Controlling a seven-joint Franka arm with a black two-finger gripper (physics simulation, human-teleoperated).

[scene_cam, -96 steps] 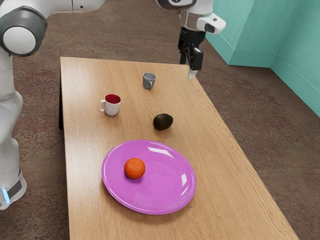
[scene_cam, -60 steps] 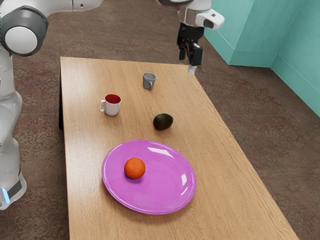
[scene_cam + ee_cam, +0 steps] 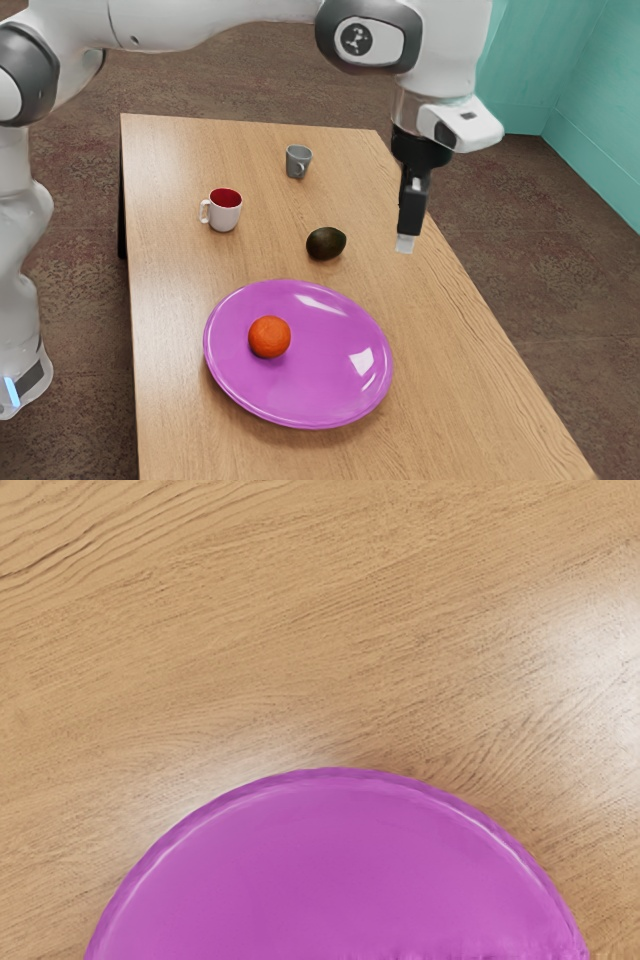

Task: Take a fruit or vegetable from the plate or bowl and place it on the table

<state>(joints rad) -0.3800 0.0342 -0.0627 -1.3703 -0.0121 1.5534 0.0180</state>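
And there's the orange, round, vivid red-orange, faintly pitted, sitting on the glossy purple plate, towards the exterior view's left! Up on the arm, a dark round emblem, its marks unreadable. The fingers? Open or closed, I can't tell.

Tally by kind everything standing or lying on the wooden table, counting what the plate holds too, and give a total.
Fruit: 2 (round orange fruit, dark oval avocado)
Mugs: 2 (white mug with red inside, plain grey mug)
Plates: 1 (glossy round purple plate)
Total: 5
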